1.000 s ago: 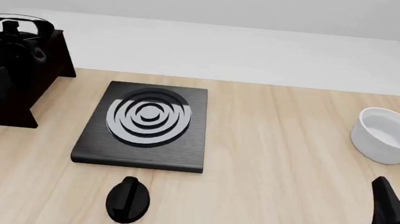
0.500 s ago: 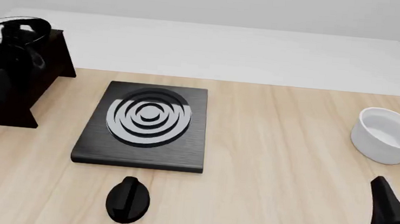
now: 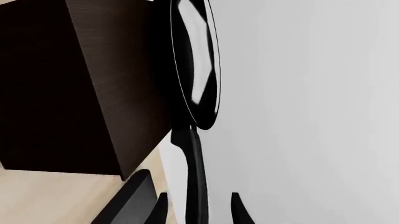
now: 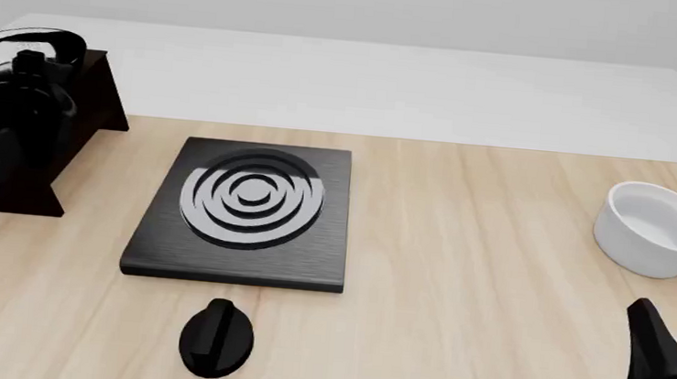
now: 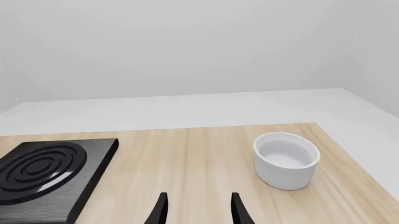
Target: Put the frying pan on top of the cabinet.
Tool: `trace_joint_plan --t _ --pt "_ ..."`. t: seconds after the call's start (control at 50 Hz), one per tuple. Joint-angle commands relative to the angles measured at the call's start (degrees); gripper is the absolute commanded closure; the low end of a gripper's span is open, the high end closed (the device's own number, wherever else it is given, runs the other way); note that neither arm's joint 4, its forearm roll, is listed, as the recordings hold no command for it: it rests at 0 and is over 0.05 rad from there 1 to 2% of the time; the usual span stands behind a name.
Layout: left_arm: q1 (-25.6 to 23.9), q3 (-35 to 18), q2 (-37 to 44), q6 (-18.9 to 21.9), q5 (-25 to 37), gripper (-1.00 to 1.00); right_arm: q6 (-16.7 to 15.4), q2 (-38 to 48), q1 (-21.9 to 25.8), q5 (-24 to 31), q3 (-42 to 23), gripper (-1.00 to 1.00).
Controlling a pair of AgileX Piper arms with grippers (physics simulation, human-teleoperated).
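Left tool (image 3: 196, 207) open; right tool (image 5: 198, 209) parted (idle, low).

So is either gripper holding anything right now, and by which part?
The left gripper holds nothing; the frying pan rests on the cabinet. The right gripper is open, holding nothing.

No legible text, labels, brand marks or numbers in any view, burner plate (image 4: 245, 211) carries plain silver rings only, no lettering
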Motion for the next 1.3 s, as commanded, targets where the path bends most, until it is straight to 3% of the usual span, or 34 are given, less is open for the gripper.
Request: trace_joint_plan --t 0.02,0.42,0.84,1.14,1.3 --pt "-0.9 3.7 -3.3 1.0 -0.4 -1.0 0.0 -0.3 0.1 0.2 0.0 -1.0" --pt "-2.0 11.3 -13.5 2.9 0.6 -1.0 -0.4 -2.0 0.4 1.8 0.0 -1.0" --pt "1.7 16.7 -26.7 4.7 5.5 -1.0 -0.9 -2.2 0.6 1.9 0.0 -1.0" --pt "4.1 22.1 -37.8 6.9 12.5 -1.0 -0.8 -2.2 0.5 1.5 0.0 -1.0" --pt "5.4 25.7 -48.5 8.5 19.0 -1.0 -0.4 -3.0 0.3 2.0 0.0 -1.0"
